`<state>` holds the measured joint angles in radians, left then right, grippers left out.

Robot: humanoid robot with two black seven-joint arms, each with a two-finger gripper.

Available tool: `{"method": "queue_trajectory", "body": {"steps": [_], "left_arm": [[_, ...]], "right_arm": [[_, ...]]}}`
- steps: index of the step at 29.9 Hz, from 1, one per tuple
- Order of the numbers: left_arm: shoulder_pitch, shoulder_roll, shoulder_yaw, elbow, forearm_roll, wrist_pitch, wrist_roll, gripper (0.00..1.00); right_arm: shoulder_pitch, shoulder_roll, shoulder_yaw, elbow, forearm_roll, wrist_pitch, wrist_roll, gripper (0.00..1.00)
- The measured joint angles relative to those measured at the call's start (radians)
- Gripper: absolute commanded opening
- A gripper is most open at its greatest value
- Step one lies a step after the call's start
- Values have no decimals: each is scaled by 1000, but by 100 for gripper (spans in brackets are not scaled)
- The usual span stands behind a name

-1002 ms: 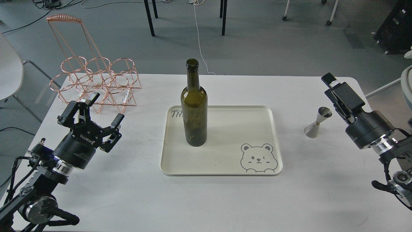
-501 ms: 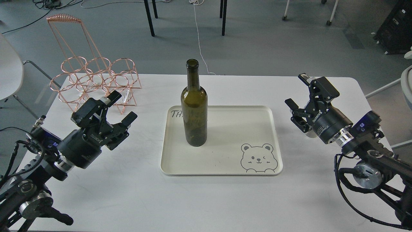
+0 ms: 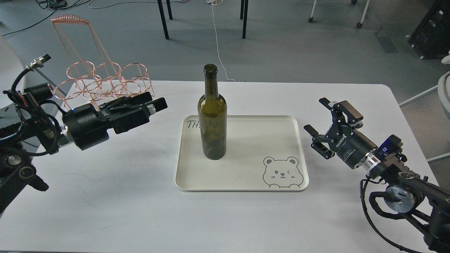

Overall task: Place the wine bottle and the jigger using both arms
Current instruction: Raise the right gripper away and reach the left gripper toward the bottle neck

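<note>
One wine bottle standing upright on one cream tray. No jigger showing. Two claws: right gripper spread wide, holding nothing; left gripper side-on, cannot tell whether fingers are open or closed, holding nothing.

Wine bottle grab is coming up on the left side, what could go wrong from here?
The wine bottle stands tall and narrow on the tray; a sideways nudge from the left gripper, now level with its shoulder, could tip it. The right gripper hides the jigger, so its position cannot be checked. The copper rack sits close behind the left arm.
</note>
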<state>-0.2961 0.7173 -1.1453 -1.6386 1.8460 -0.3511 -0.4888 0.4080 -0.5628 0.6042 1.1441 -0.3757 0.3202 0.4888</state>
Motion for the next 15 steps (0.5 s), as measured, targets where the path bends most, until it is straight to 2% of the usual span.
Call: {"method": "queue_trajectory", "body": {"steps": [7,10,15], "left_arm": [[-79,-10,54,-1,253,38,0,99],[-98,-12,69,-1,284,39,0,99],[-184,-32,172,20,296,39,0,99]], "right_arm": [[-1,-9,3,1,0,-1,0,99],[-2,-10,7,2,0,-2,0,99],[-2,-11,9,2,0,-4,0,99]]}}
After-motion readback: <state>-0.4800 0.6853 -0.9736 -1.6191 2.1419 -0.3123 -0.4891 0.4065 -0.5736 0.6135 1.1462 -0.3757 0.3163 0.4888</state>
